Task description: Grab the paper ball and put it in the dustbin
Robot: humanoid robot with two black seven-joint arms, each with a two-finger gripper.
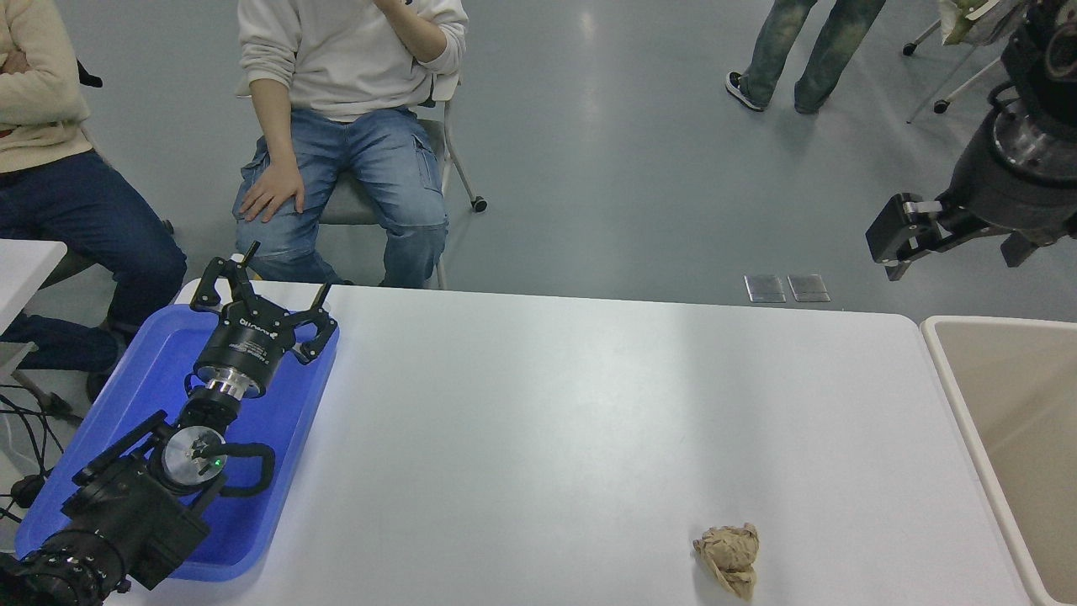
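The paper ball [729,558] is a crumpled tan-brown wad, wrinkled and irregular, with a folded flap trailing toward the near edge. It lies alone on the white table [538,421], near the front edge and toward the right, well apart from both arms. To its right, beyond the table's end, stands the dustbin [951,396], a beige plastic bin with a thick cream rim and a rounded corner, only partly in view.

The right gripper [893,244] hangs high at the right edge, above the grey floor past the table's far corner, its black arm reaching leftward; whether its fingers are apart or together cannot be told from here. The left gripper [257,290] rests parked over the shallow blue tray [151,353] at the lower left, its black fingers spread apart and holding nothing.

Two seated people [345,109] are at the far side, and a third stands further back.
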